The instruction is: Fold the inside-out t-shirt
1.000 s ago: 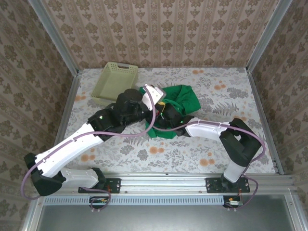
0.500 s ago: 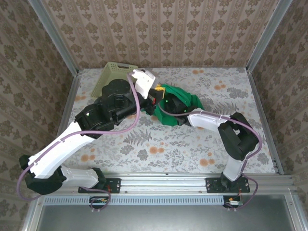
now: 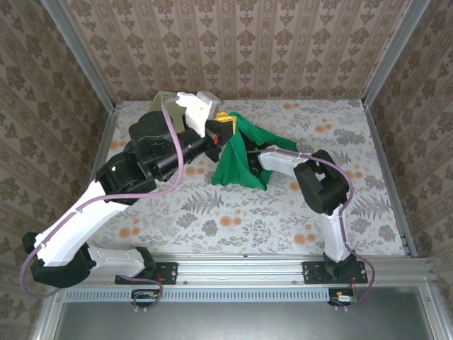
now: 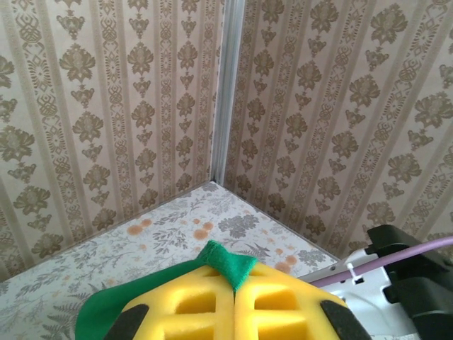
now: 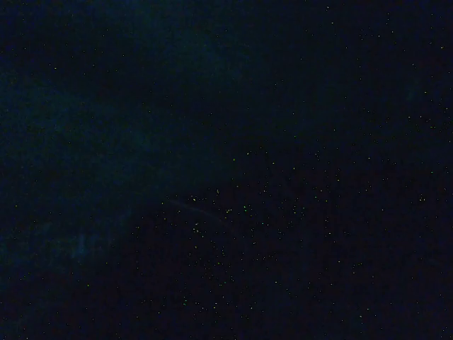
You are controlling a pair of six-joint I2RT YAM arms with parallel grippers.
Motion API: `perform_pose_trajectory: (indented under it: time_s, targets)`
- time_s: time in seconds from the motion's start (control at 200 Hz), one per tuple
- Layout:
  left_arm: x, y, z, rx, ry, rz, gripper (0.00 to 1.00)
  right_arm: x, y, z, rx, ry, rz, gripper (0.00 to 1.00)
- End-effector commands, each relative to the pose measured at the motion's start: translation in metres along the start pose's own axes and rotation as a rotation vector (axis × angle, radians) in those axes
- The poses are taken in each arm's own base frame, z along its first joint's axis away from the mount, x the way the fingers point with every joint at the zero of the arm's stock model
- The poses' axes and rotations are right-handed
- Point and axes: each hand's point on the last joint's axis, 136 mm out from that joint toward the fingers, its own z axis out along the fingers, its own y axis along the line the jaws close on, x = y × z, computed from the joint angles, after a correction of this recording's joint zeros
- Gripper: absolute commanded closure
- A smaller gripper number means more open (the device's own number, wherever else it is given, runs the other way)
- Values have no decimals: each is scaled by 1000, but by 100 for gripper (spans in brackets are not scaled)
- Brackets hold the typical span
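The bright green t-shirt [image 3: 241,164] hangs in a drape at the table's middle back, its lower part resting on the table. My left gripper [image 3: 226,132] is raised above it and shut on a pinch of the cloth. In the left wrist view the yellow pads [image 4: 191,301] press together at the gripper's tip [image 4: 234,285], with a green fold of the shirt [image 4: 226,263] sticking out between them. My right arm [image 3: 282,157] reaches from the right into the hanging shirt. Its gripper is buried under the cloth, and the right wrist view is dark.
A corner of the pale yellow-green lattice basket [image 3: 162,95] peeks out behind my left arm at the back left. Patterned walls close off the back and both sides. The floral table [image 3: 233,219] lies bare in front of the shirt.
My left gripper has risen and moved back with the shirt, pulling it from a flat heap into a hanging drape. The right gripper has moved lower, under the cloth.
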Motion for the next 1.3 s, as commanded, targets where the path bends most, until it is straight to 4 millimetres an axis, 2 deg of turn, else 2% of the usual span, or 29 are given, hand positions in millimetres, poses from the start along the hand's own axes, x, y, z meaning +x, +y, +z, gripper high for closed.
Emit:
perform_pose_trajectory:
  time_s: [0.0, 0.095, 0.17, 0.255, 0.345, 0.435, 0.495, 0.585, 0.69, 0.855, 0.91, 0.925, 0.945, 1.075, 1.175, 1.295]
  targets:
    - [-41, 7, -20, -45, -126, -8, 100, 29, -17, 8, 111, 134, 23, 9]
    - [-34, 16, -18, -85, -109, -3, 100, 39, -14, 18, 113, 169, 28, 11]
    - [-32, 20, -21, -97, -109, -4, 100, 44, -8, 27, 105, 193, 22, 18]
    - [-29, 34, -23, -148, -99, -5, 100, 43, -9, 31, 134, 207, 10, 34]
    - [-22, 59, -22, -234, -61, -16, 100, 40, -11, 28, 147, 189, 15, 48]
    - [-9, 95, -22, -346, -9, -39, 100, 37, -6, 21, 87, 153, 31, 72]
    - [3, 119, -22, -422, 24, -62, 100, 30, 5, 10, -4, 100, 33, 84]
    - [23, 155, -20, -514, 86, -107, 100, 21, 15, -20, -118, -5, 0, 100]
    - [54, 194, -11, -597, 184, -176, 100, 22, 33, -56, -281, -88, -76, 100]
    - [121, 256, -6, -754, 319, -338, 100, 39, 52, -108, -484, -189, -182, 100]
    - [146, 264, 0, -779, 363, -370, 100, 47, 56, -123, -541, -220, -217, 100]
    - [152, 274, -3, -803, 371, -384, 100, 49, 57, -127, -559, -226, -225, 100]
    - [161, 278, -1, -810, 393, -393, 100, 51, 60, -133, -587, -235, -234, 100]
    - [219, 286, 18, -811, 585, -445, 100, 63, 62, -162, -716, -278, -263, 100]
    - [252, 287, 29, -810, 684, -460, 100, 73, 59, -169, -751, -265, -285, 100]
    - [278, 289, 38, -804, 755, -483, 100, 82, 49, -143, -616, -188, -308, 100]
